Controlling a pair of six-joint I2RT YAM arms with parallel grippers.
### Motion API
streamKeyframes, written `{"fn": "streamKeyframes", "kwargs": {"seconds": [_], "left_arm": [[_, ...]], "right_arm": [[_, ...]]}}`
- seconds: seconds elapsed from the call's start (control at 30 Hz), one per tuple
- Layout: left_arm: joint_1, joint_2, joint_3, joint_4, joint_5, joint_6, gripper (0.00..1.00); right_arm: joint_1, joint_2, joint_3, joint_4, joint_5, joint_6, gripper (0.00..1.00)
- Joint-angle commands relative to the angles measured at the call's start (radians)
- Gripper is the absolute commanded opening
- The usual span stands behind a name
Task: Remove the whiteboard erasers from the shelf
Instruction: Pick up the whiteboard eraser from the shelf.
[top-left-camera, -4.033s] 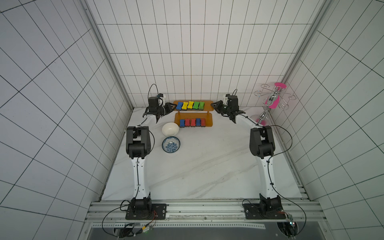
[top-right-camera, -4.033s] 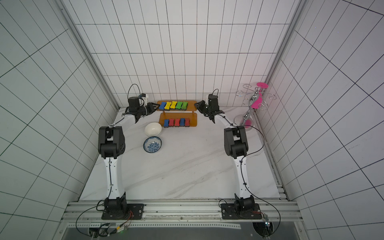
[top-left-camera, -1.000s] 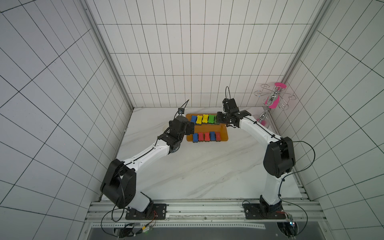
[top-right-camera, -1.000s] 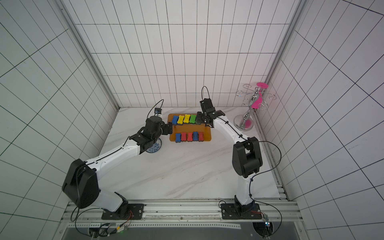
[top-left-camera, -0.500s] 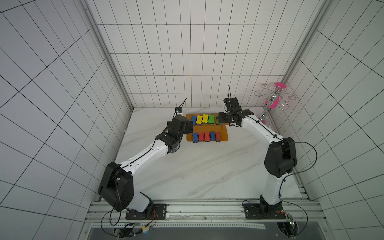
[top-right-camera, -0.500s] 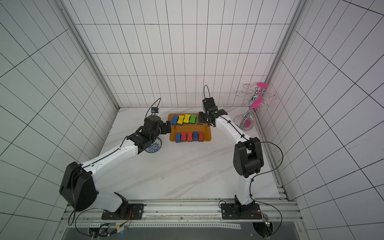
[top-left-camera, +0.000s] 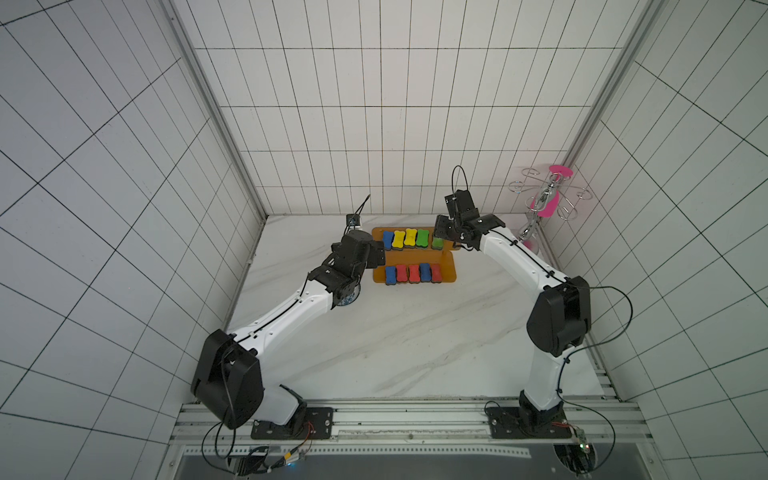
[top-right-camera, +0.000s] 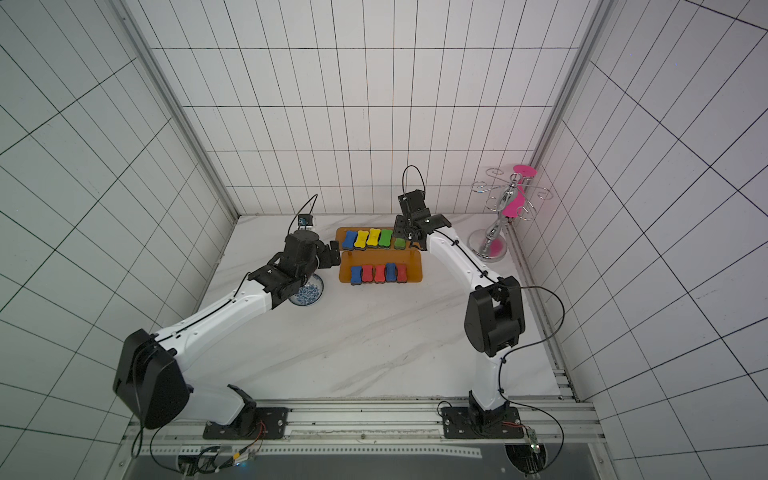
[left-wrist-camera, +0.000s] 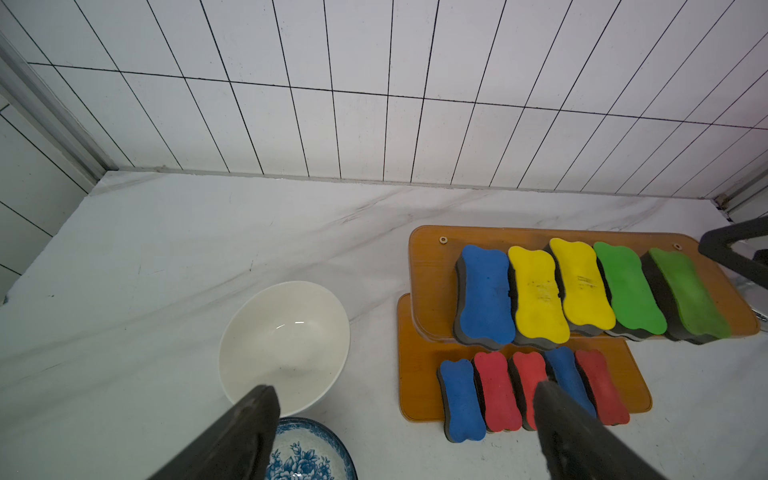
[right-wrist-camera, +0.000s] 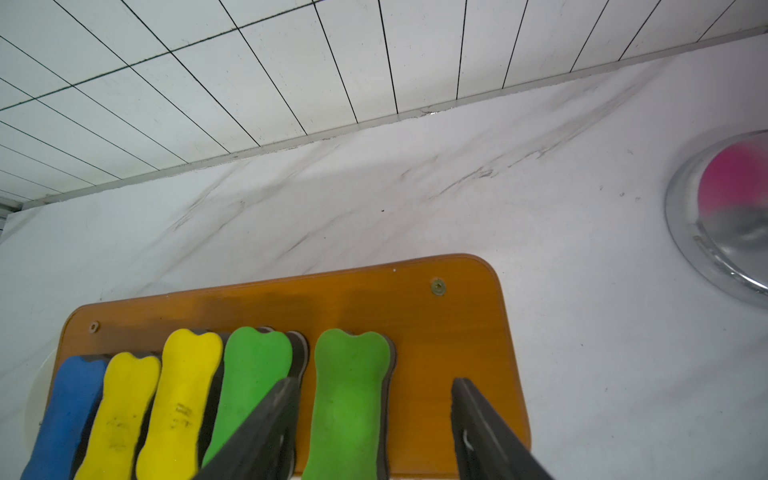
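right gripper (right-wrist-camera: 374, 384) widened, straddling end green eraser (right-wrist-camera: 349, 399) | left gripper (left-wrist-camera: 403, 388) spread beside shelf (left-wrist-camera: 432, 266)

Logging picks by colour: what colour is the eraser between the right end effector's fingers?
Green; the eraser shows best in the right wrist view.

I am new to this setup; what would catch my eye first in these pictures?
The bright erasers, in two rows on the orange shelf at the back, stand out first. The right gripper hangs open astride the upper row's end green eraser. A pink-and-chrome rack stands in the back corner.
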Motion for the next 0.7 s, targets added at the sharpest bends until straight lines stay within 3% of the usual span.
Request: {"fn": "streamKeyframes", "kwargs": {"seconds": [0.0,0.67], "left_arm": [[-0.007,-0.022,0.006,-0.002,0.004,-0.008,0.99],[-0.009,0.006,0.048,-0.061,-0.039,-0.022,0.99]], "right_arm": [[0.016,0.029,0.037,-0.035,0.023,0.021,0.62],[0.028,0.136,0.09,-0.101,0.043,-0.016,0.53]]}}
